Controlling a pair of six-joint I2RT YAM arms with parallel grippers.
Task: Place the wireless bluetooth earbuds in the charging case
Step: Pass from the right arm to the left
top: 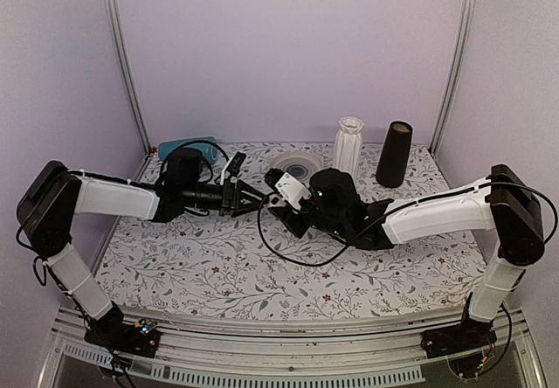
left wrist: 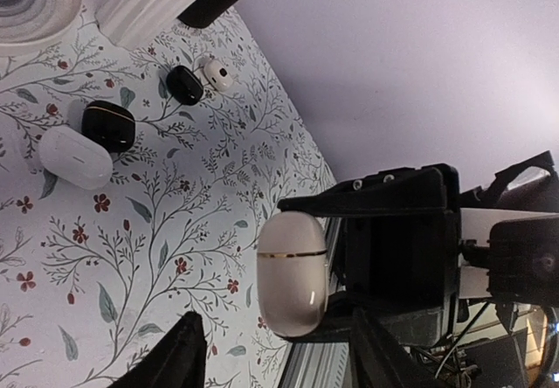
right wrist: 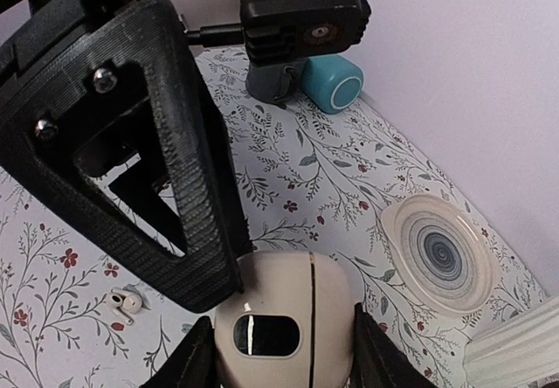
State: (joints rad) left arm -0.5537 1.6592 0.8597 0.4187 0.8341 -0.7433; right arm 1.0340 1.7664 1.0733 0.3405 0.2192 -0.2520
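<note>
The charging case (right wrist: 284, 314) is a cream-white rounded pod with its lid seam closed. My right gripper (right wrist: 281, 353) is shut on it and holds it above the table. In the left wrist view the charging case (left wrist: 293, 270) hangs between the right gripper's black jaws. My left gripper (left wrist: 275, 314) is open, with a finger on each side of the case and a gap on both sides. In the right wrist view one left finger (right wrist: 188, 231) reaches the case's upper left edge. The two grippers meet mid-table (top: 266, 197). One white earbud (right wrist: 122, 301) lies on the floral tablecloth below.
A white oval pod (left wrist: 74, 156), two black pods (left wrist: 109, 126) (left wrist: 184, 84) and a small white piece (left wrist: 216, 73) lie on the cloth. At the back stand a spiral-patterned plate (top: 295, 165), a white ribbed vase (top: 348, 143), a black cone (top: 394, 154) and a teal mug (top: 188, 148).
</note>
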